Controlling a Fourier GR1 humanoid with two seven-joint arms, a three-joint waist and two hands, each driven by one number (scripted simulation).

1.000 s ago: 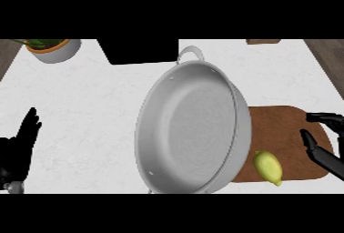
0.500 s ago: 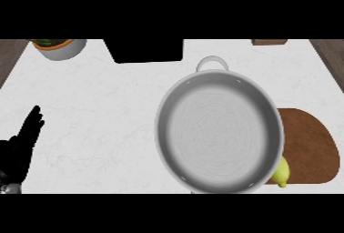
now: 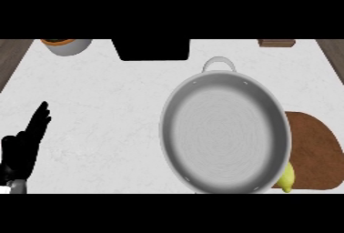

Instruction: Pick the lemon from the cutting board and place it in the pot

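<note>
Currently lemon (image 3: 287,178) sits on board (image 3: 316,152), half hidden by pot (image 3: 225,132) rim; left hand (image 3: 23,148) rests flat-fingered, empty; right hand out of view.

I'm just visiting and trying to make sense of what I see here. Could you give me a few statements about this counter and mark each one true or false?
1. The lemon is inside the pot. False: it lies on the cutting board, beside the pot's lower right rim and partly hidden by it.
2. The pot holds nothing. True.
3. The left hand is curled round the lemon. False: it rests open at the view's left edge, fingers straight, far from the lemon.
4. The right hand shows in the head view. False: only the left hand shows.
5. The cutting board lies to the pot's right. True.
</note>
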